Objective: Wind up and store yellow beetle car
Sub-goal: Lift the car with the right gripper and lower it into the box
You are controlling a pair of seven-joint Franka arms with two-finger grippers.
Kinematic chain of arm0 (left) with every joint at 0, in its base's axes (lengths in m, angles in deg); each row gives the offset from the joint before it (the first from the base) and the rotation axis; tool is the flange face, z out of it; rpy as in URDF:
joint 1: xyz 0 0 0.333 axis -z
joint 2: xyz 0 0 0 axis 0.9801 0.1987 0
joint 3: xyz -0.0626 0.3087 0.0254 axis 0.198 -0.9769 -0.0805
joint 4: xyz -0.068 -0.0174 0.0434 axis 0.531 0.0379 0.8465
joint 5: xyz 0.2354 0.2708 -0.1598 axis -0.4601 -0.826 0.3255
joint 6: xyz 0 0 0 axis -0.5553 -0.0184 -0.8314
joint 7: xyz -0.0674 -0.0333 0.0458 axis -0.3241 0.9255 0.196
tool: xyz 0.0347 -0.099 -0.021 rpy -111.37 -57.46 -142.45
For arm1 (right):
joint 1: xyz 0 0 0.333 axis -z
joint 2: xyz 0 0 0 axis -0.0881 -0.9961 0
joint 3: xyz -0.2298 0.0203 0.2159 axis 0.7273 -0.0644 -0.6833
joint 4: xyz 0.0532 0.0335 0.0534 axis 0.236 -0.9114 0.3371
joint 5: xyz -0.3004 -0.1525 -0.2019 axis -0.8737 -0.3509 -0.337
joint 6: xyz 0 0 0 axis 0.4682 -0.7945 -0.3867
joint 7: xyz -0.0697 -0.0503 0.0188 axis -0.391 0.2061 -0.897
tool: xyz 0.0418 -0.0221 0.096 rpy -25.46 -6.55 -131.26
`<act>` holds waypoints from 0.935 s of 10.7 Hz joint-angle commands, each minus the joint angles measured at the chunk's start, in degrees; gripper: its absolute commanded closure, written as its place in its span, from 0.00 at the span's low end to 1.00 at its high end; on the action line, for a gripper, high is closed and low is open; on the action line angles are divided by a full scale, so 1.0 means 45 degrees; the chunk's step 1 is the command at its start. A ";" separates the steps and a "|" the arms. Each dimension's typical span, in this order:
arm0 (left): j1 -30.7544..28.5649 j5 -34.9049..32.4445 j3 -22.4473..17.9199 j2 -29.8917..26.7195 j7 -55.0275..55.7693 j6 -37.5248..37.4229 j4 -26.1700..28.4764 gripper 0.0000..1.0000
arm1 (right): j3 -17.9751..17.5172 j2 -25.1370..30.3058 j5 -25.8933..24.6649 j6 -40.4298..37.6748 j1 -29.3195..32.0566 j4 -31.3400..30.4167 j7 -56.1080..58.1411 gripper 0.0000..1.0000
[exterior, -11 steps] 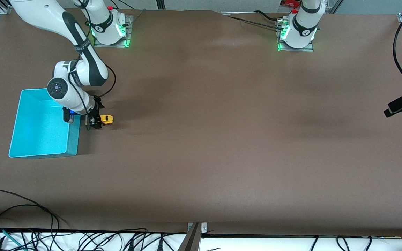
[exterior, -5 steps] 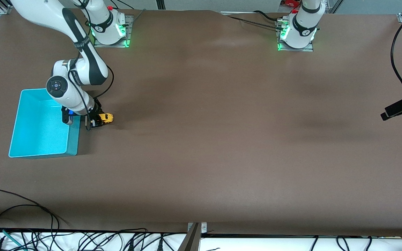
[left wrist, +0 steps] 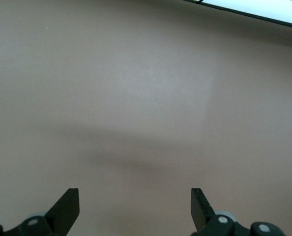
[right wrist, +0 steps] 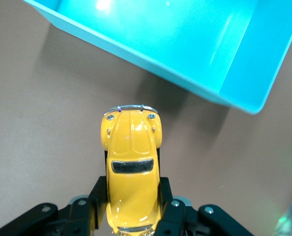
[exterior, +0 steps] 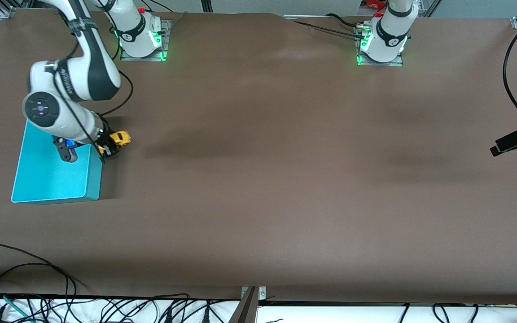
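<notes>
the brown table [exterior: 285,179] lies bare across its middle and toward the left arm's end. at the right arm's end the turquoise bin [exterior: 52,179] stands open-topped, its wall [right wrist: 151,64] rising beside the raised yellow beetle car [right wrist: 132,167].

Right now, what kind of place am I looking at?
Probably a robotics lab: two arms bolted to a brown table, the right hand holding a yellow beetle car beside a turquoise bin, cables along the edge.
</notes>
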 commanded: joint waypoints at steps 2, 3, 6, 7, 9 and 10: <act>-0.0167 0.0319 0.0043 0.0052 -0.0339 -0.0074 -0.0147 0.00 | 0.1605 0.0443 -0.0185 -0.0850 0.0084 0.0166 0.4967 0.84; -0.0148 0.0319 0.0043 0.0033 -0.0339 -0.0074 -0.0147 0.00 | 0.2210 0.0445 -0.0185 -0.0792 0.0084 0.0146 0.6472 0.83; -0.0167 0.0319 0.0043 0.0033 -0.0339 -0.0074 -0.0147 0.00 | 0.3327 0.0095 -0.0185 -0.0286 0.0143 -0.0068 1.0906 0.83; -0.0187 0.0319 0.0043 0.0033 -0.0339 -0.0074 -0.0147 0.00 | 0.3619 -0.0119 -0.0185 0.0219 0.0182 -0.0262 1.1927 0.83; -0.0167 0.0319 0.0043 0.0052 -0.0339 -0.0074 -0.0147 0.00 | 0.4167 -0.0433 -0.0185 0.2244 0.0241 -0.1313 1.3396 0.83; -0.0187 0.0319 0.0024 0.0052 -0.0339 -0.0074 -0.0147 0.00 | 0.4324 -0.0705 -0.0185 0.3202 0.0318 -0.1764 1.3962 0.83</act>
